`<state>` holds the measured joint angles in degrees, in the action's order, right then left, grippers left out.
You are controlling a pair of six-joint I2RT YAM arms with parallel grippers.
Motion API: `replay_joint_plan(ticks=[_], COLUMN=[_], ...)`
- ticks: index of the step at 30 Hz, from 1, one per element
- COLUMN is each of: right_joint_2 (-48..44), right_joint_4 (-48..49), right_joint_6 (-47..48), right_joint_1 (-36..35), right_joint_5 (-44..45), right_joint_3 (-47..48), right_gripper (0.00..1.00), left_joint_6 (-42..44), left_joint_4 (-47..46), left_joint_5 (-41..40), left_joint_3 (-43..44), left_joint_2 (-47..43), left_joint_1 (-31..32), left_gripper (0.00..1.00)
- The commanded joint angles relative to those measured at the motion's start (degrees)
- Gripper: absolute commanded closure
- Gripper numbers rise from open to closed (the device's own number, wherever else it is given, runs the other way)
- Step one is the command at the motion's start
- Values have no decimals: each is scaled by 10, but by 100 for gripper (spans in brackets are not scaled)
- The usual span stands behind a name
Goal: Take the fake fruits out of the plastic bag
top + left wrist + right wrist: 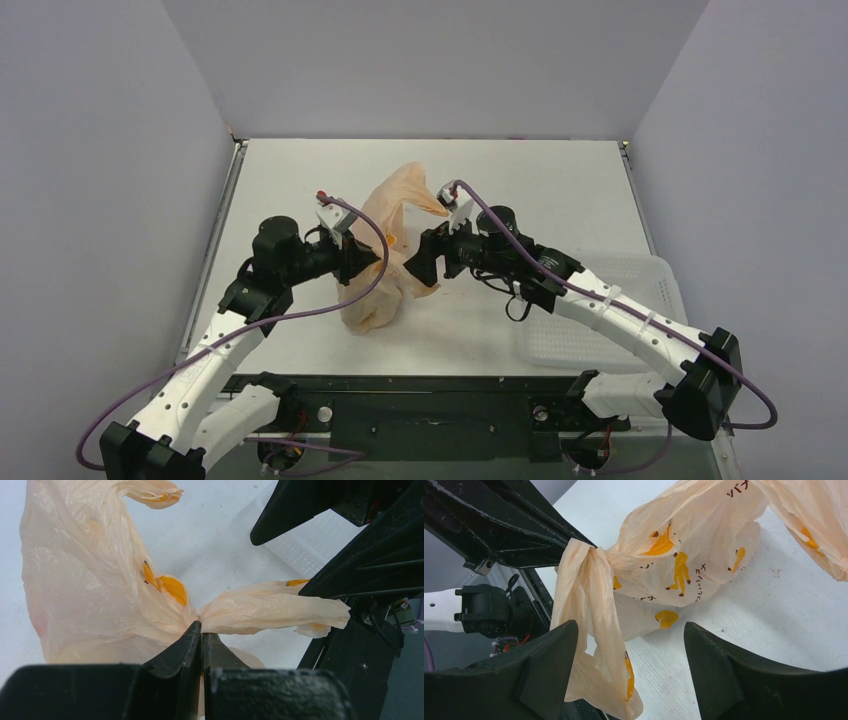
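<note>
On the table point(520, 190), one plastic bag point(395, 205), left pincer point(201, 626) pinching it (tightly closed), right pincer point(629, 627) agape.

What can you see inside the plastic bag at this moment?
Only a faint reddish blur shows through the plastic bag in the left wrist view; no fruit is identifiable. Its printed bananas and crumpled folds hide the rest.

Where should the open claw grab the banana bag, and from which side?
Probably the loose end of the bag sticking out to the right from the left claw's tips. It is a thin bunched strip, easy to pinch. The right claw, open, should come from the right, since the left claw is shut on the bag on the left; pulling apart may open the bag.
</note>
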<state>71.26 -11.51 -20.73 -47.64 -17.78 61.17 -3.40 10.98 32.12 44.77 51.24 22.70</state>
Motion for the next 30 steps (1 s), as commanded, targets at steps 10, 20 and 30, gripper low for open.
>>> replay_joint_plan(ticks=[10,20,30], right_joint_2=[-69,-9,-54], right_joint_4=[73,-15,33], right_joint_6=[-16,59,17], right_joint_1=[-3,-50,-91], right_joint_5=[-33,125,120], right_joint_3=[-15,0,-76], right_gripper=[25,31,100], left_joint_6=[11,15,-7], left_joint_4=[-7,-6,-6], left_joint_5=[8,15,-17], left_joint_3=[31,30,38], left_joint_2=[2,-2,-17], left_joint_1=[3,3,-1], left_gripper=[99,89,63])
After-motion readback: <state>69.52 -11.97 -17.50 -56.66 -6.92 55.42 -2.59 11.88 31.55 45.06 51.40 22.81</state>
